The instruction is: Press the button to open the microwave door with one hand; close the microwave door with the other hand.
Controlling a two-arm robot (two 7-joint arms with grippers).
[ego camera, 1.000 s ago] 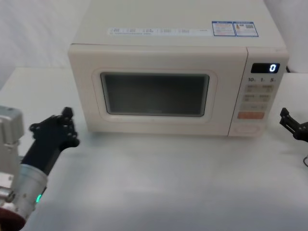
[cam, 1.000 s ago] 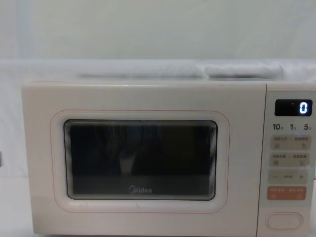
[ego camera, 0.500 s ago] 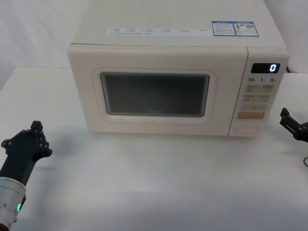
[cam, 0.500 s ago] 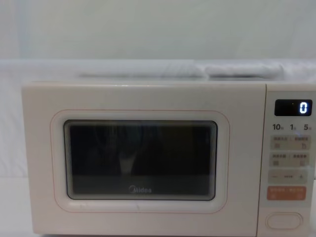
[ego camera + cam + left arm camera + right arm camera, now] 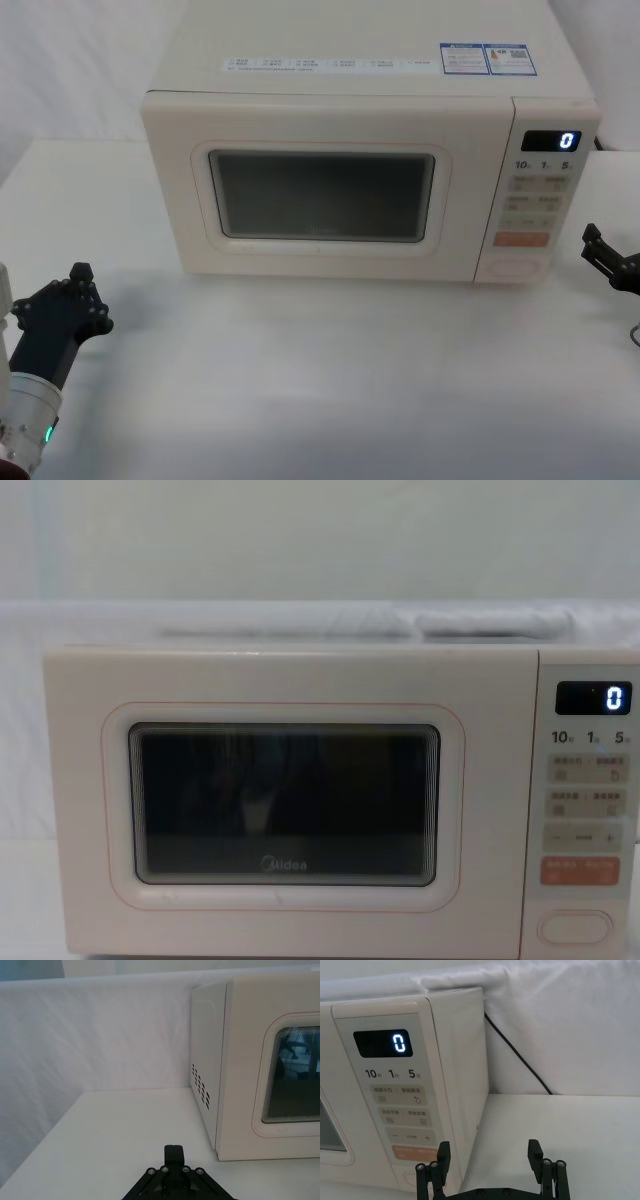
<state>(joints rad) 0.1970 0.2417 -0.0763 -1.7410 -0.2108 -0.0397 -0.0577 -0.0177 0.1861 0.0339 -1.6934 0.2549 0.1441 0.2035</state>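
- White surface [image 5: 330, 380] under a white cloth backdrop.
- Left tool [image 5: 62, 300] at 8 o'clock, low over the surface, empty; its spread I cannot tell.
- Right tool [image 5: 490, 1152] at 3 o'clock, spread wide, empty, near the panel [image 5: 541, 195].
- Door [image 5: 320, 185] flush shut, centre.

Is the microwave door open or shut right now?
Shut. The microwave door sits flush with the control panel, with no gap showing along its edges.

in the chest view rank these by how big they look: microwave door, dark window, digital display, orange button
1. microwave door
2. dark window, set inside the door
3. orange button
4. digital display, close to the orange button in size, so that last order is unsure
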